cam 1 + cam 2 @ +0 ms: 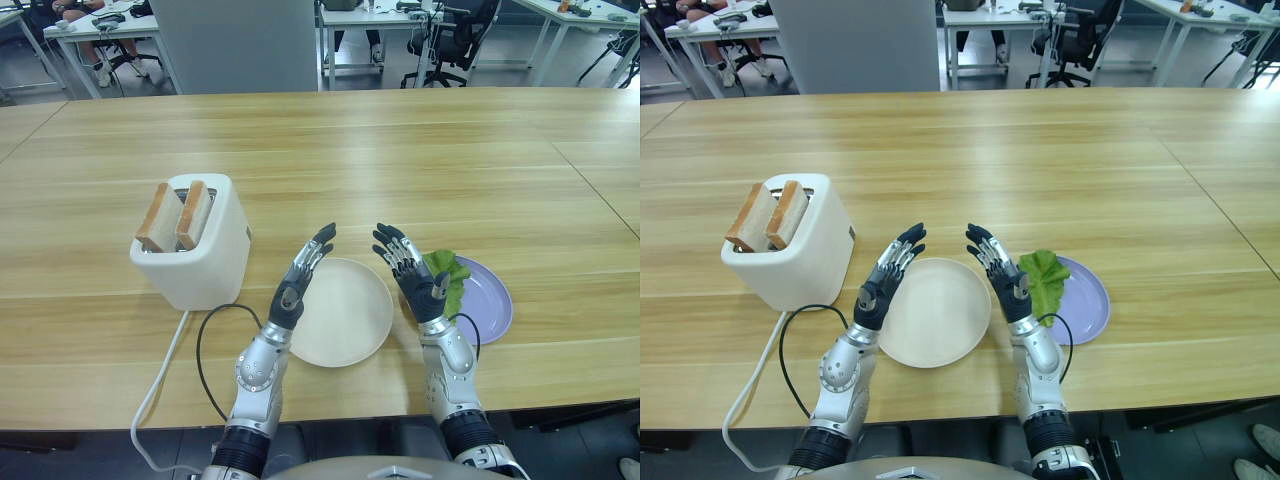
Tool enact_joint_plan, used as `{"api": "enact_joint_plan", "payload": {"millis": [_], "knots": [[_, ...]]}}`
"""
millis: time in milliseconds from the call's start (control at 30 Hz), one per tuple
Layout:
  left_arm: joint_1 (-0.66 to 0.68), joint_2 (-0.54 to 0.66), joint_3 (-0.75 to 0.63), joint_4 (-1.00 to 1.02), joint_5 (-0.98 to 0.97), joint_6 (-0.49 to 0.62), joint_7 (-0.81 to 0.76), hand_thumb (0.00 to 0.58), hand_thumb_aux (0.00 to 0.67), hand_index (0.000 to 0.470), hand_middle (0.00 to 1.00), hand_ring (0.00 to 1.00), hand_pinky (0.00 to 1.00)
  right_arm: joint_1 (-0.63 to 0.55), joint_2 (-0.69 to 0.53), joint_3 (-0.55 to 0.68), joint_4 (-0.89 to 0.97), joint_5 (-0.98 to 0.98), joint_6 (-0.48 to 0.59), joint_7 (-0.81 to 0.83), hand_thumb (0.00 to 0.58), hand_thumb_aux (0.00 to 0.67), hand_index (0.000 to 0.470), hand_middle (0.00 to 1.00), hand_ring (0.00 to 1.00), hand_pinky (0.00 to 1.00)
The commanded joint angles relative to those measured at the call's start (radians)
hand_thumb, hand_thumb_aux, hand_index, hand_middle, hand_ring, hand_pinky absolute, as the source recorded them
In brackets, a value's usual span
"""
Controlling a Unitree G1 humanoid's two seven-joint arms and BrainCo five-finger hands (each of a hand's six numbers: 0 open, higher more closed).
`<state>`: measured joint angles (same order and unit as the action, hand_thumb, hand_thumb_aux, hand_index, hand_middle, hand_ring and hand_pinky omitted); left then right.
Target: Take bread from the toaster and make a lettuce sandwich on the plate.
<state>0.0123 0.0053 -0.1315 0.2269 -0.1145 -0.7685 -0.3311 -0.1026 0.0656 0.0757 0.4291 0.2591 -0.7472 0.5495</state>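
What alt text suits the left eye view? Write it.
The robot's open left hand and right hand flank a round cream plate on a wooden table. Left: white toaster holding two bread slices. Right: green lettuce leaf on a purple plate.

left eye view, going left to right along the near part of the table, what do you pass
toaster holding two bread slices → left hand → cream plate → right hand → lettuce leaf → purple plate
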Motion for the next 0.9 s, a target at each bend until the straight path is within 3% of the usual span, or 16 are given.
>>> {"api": "enact_joint_plan", "payload": {"millis": [33, 433, 600, 767, 900], "knots": [[0.009, 0.001, -0.002, 0.001, 0.005, -0.003, 0.004, 0.0, 0.0, 0.0, 0.0, 0.0, 0.0, 0.011, 0.002, 0.0, 0.008, 0.001, 0.003, -0.003, 0.0, 0.0, 0.0, 0.0, 0.0, 0.0], [0.008, 0.001, 0.003, 0.002, 0.009, -0.009, 0.011, 0.0, 0.0, 0.0, 0.0, 0.0, 0.0, 0.012, 0.001, -0.001, 0.009, 0.0, 0.003, -0.003, 0.0, 0.0, 0.0, 0.0, 0.0, 0.0], [-0.004, 0.004, 0.072, -0.096, 0.072, 0.02, 0.111, 0.0, 0.0, 0.0, 0.0, 0.0, 0.0, 0.017, 0.009, -0.003, 0.003, -0.007, 0.002, -0.022, 0.0, 0.0, 0.0, 0.0, 0.0, 0.0], [-0.064, 0.064, 0.259, -0.358, 0.335, 0.208, 0.3, 0.0, 0.0, 0.0, 0.0, 0.0, 0.0, 0.022, 0.014, -0.004, 0.002, -0.038, -0.015, -0.063, 0.0, 0.0, 0.0, 0.0, 0.0, 0.0], [-0.142, 0.202, 0.422, -0.481, 0.568, 0.392, 0.403, 0.0, 0.0, 0.0, 0.0, 0.0, 0.0, 0.018, 0.009, -0.009, -0.008, -0.074, -0.035, -0.109, 0.0, 0.0, 0.0, 0.0, 0.0, 0.0]]}}
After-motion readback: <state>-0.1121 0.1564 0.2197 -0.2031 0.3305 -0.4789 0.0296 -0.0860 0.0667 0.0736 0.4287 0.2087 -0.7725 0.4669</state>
